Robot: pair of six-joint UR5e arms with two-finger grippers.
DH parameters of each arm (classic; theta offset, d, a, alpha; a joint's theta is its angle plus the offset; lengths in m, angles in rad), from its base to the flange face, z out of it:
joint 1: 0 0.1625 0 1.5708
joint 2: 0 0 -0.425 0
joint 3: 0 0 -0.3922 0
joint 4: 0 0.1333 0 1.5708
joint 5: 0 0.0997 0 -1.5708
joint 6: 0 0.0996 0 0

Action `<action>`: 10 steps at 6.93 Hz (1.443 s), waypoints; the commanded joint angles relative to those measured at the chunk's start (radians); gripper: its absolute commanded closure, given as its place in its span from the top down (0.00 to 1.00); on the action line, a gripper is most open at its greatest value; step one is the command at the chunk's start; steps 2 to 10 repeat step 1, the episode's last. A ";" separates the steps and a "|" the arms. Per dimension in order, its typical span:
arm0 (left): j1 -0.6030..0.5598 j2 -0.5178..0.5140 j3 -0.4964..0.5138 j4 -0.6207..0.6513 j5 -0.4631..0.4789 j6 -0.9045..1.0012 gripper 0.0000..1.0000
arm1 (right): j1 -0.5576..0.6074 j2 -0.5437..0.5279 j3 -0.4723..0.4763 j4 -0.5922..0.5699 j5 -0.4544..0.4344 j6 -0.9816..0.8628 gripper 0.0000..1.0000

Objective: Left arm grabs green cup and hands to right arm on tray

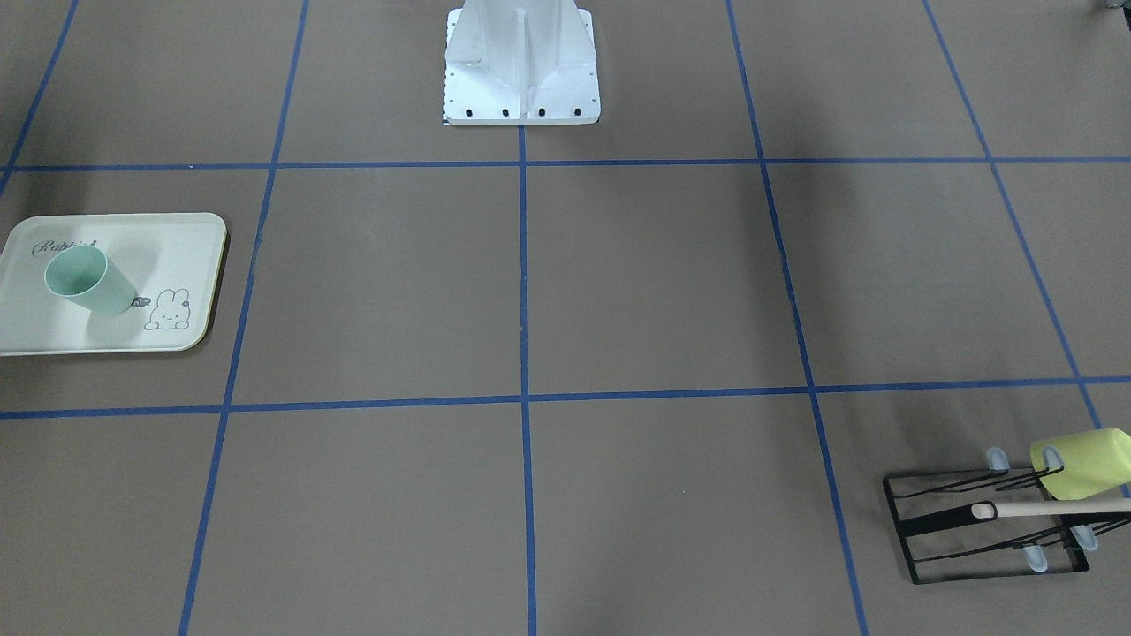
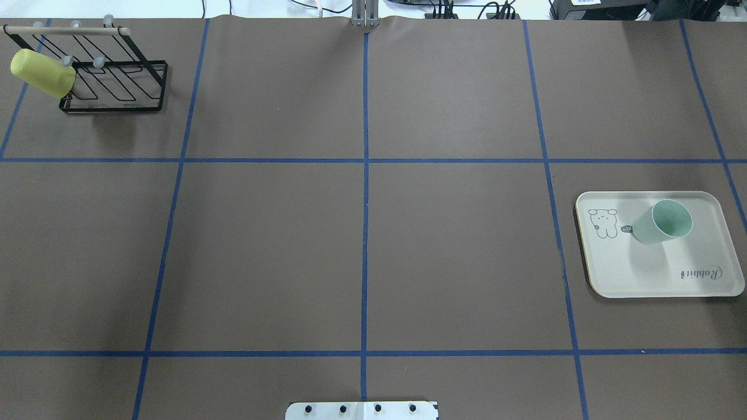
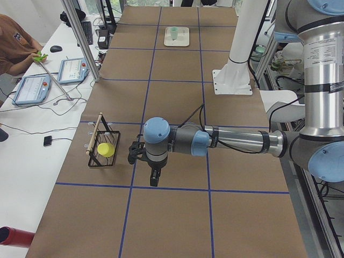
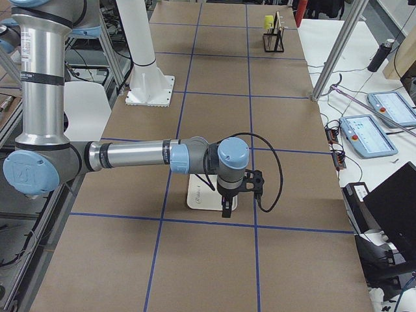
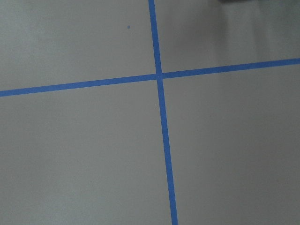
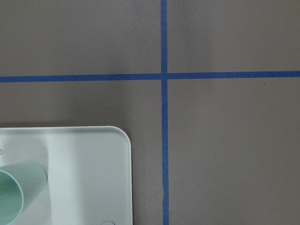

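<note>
the green cup (image 2: 662, 221) is standing upright on the tray (image 2: 653, 274), while the left pincer (image 3: 153, 180) and right pincer (image 4: 226, 211) are hanging above the bench (image 2: 455, 256), open or closed i cannot tell.

obstacles sit at the table's edges
open brown table (image 2: 362, 251) spans the middle; green cup (image 2: 662, 221) stands on the tray (image 2: 653, 283) at right, black wire rack (image 2: 111, 87) holding a yellow-lime cup (image 2: 42, 73) far left.

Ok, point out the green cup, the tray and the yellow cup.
green cup (image 2: 645, 230), overhead view, its outer side wall.
tray (image 2: 642, 274), overhead view, bare cream floor.
yellow cup (image 2: 42, 73), overhead view, middle of its side.
</note>
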 commanded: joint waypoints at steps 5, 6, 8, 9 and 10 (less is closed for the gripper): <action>0.000 -0.005 0.000 0.000 0.000 -0.001 1.00 | 0.000 0.000 0.000 0.001 0.002 0.002 0.99; 0.000 -0.005 0.000 0.000 0.000 -0.001 1.00 | 0.000 0.000 0.000 0.001 0.002 0.002 0.99; 0.000 -0.005 0.000 0.000 0.000 -0.001 1.00 | 0.000 0.000 0.000 0.001 0.002 0.002 0.99; 0.000 -0.005 0.000 0.000 0.000 -0.001 1.00 | 0.000 0.000 0.000 0.001 0.002 0.002 0.99; 0.000 -0.005 0.000 0.000 0.000 -0.001 1.00 | 0.000 0.000 0.000 0.001 0.002 0.002 0.99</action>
